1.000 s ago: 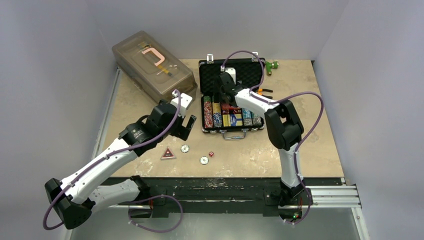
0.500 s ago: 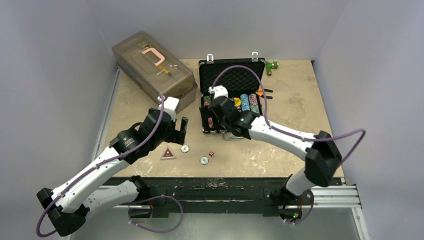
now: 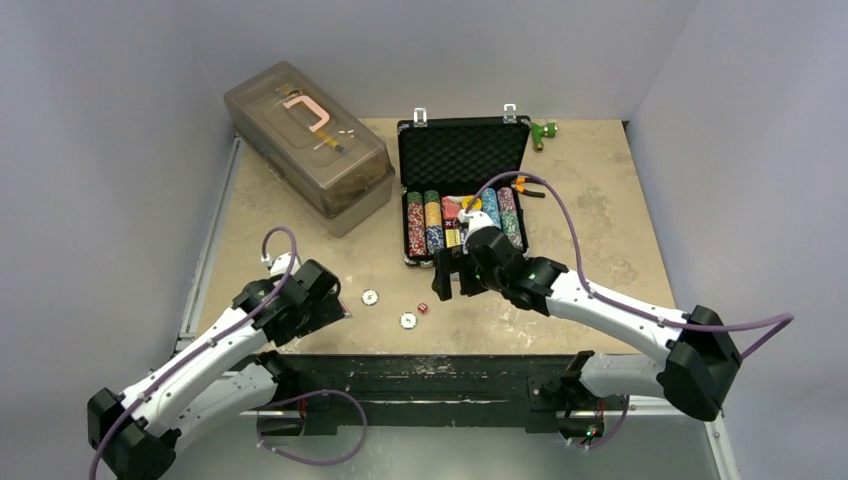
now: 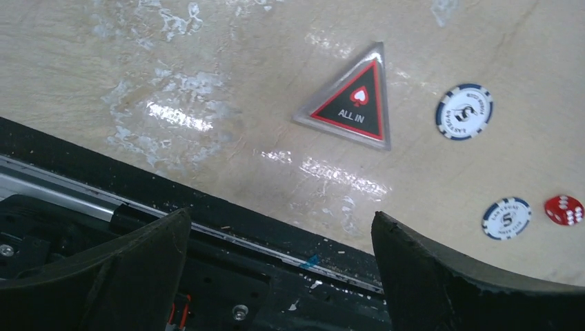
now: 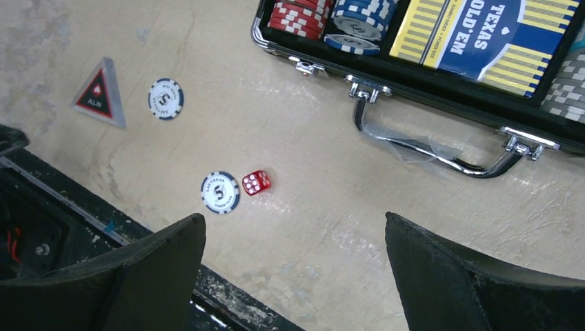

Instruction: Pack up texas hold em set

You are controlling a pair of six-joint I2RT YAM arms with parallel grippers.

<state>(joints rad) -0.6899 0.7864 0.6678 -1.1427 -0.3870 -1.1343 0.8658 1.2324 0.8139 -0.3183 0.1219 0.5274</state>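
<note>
The right gripper [image 5: 290,227] has swung out of the small black ribbed briefcase [image 3: 462,152], which lies open on the tan tabletop [image 3: 600,210]; it hangs spread and empty over the red die [image 5: 256,182] and a blue-and-white poker chip [image 5: 220,192]; the left gripper [image 4: 281,221], fingers apart too, has drawn back by the black-and-red triangular ALL IN marker [image 4: 350,103]; the strays look next.

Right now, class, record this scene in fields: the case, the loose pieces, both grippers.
Case: small black ribbed briefcase, lid open, stacked chips and a card deck inside
Loose on table: clear triangular ALL IN marker; blue-and-white poker chip beside it; second blue-and-white chip next to small red die
Left gripper: open, empty
Right gripper: open, empty
</note>
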